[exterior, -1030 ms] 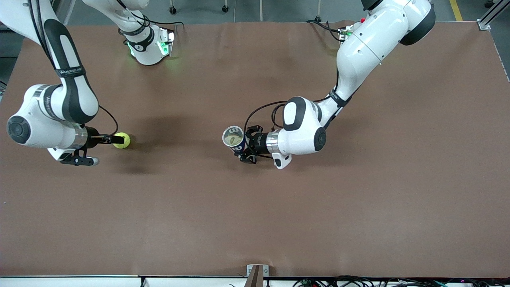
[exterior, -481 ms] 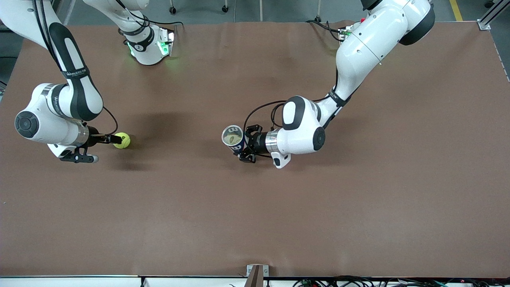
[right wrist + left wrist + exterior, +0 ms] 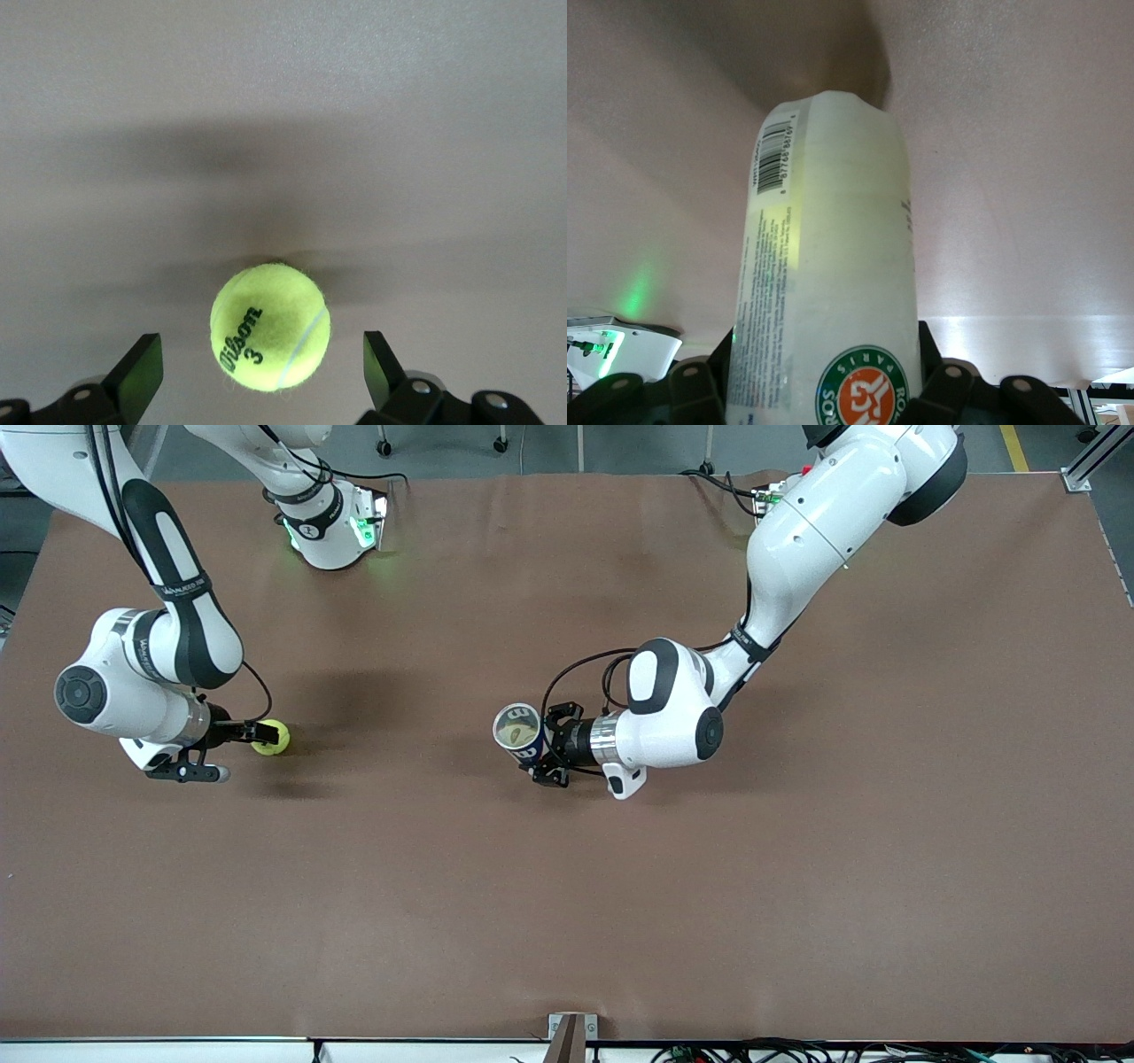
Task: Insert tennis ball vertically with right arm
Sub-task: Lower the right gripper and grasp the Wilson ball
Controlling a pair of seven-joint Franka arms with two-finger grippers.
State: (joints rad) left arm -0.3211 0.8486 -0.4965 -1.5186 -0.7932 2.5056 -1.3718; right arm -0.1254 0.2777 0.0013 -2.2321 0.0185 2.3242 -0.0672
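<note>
A yellow-green tennis ball lies on the brown table toward the right arm's end. My right gripper is open above it. In the right wrist view the ball sits between the two fingers with a gap on each side. My left gripper is shut on an open tennis ball can near the table's middle, mouth facing up. In the left wrist view the can fills the space between the left gripper's fingers.
The arm bases stand along the table edge farthest from the front camera. A small bracket sits at the nearest edge. Bare brown table lies between the ball and the can.
The right arm's wrist has shifted toward the ball, with its fingers coming down toward it from above. The ball, the can and the left arm have not moved.
</note>
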